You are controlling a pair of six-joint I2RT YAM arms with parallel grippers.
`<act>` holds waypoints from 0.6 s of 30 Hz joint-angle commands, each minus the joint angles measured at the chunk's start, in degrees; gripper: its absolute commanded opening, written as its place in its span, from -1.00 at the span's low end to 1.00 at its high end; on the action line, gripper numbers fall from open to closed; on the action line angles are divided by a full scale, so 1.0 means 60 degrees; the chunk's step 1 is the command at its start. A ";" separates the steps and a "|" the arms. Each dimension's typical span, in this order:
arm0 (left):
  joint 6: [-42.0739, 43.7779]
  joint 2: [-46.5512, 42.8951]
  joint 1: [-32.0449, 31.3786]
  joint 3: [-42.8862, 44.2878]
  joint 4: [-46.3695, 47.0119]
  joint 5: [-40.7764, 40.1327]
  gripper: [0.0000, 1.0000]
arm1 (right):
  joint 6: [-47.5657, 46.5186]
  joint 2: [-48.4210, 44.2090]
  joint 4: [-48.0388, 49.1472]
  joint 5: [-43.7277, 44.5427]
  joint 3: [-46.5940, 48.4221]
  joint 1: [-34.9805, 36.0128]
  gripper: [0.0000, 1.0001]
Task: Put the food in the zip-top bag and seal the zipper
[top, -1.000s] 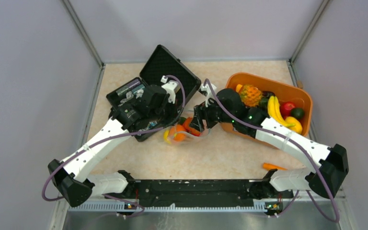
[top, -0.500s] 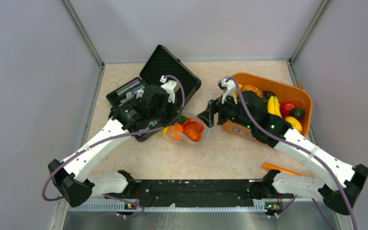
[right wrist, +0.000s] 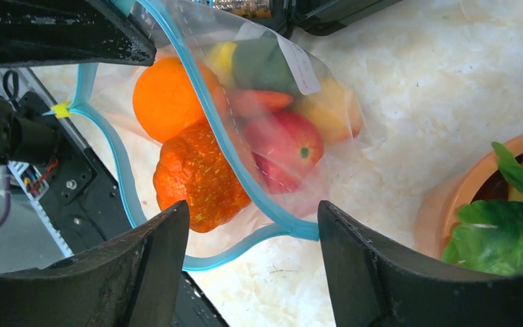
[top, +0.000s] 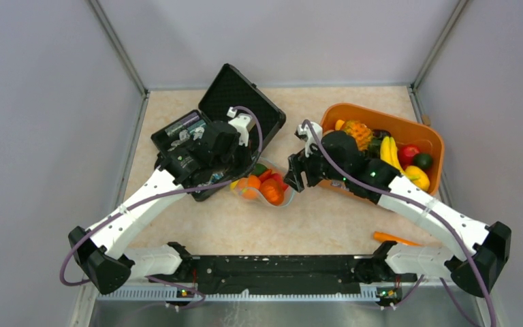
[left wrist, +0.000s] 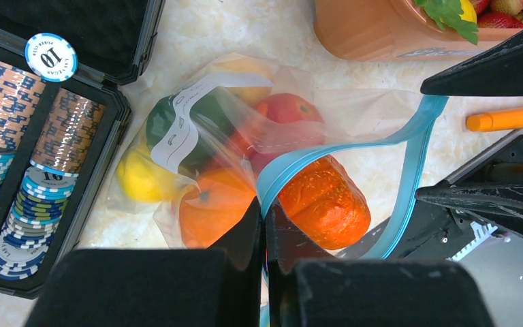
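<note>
The zip-top bag (top: 264,185) sits hemmed between black case (top: 238,95) and orange basket (top: 436,146) (bare table (top: 313,218) nearward).

left jaws pinching zipper (left wrist: 334,151) | zip-top bag (left wrist: 354,112) mouth open | food (left wrist: 320,201) inside

Clear zip-top bag (left wrist: 354,116), teal zipper (left wrist: 415,163) — the food (left wrist: 320,201) inside orange, red, green, yellow — black case (left wrist: 109,20).

White arm links (top: 136,206), black joints (top: 105,264), purple cables (top: 61,270)
</note>
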 commanded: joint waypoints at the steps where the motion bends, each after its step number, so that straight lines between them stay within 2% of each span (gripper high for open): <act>1: -0.0041 -0.0285 0.0050 0.0055 0.0562 0.0048 -1.00 | -0.0826 0.0240 0.0450 -0.0181 0.0346 -0.0030 0.30; 8: 0.0083 -0.0420 0.0050 0.0016 0.0621 0.0321 -1.00 | -0.2308 0.1309 -0.0026 -0.0087 0.1081 -0.0026 0.07; 11: 0.0115 -0.0439 0.0048 0.0031 0.0587 0.0309 -1.00 | -0.2462 0.1344 0.0272 -0.0010 0.1047 -0.0030 -0.15; 13: 0.0115 -0.0464 0.0050 0.0030 0.0552 0.0238 -1.00 | -0.2417 0.1307 0.0226 -0.0216 0.1218 -0.0027 -0.72; 14: 0.0115 -0.0484 0.0050 0.0037 0.0528 0.0218 -1.00 | -0.2276 0.1241 0.0272 -0.0265 0.1272 -0.0030 -0.83; 18: 0.0192 -0.0677 0.0046 0.0036 0.0498 0.0162 -1.00 | -0.1890 0.0801 0.0416 -0.0495 0.1269 -0.0019 -0.88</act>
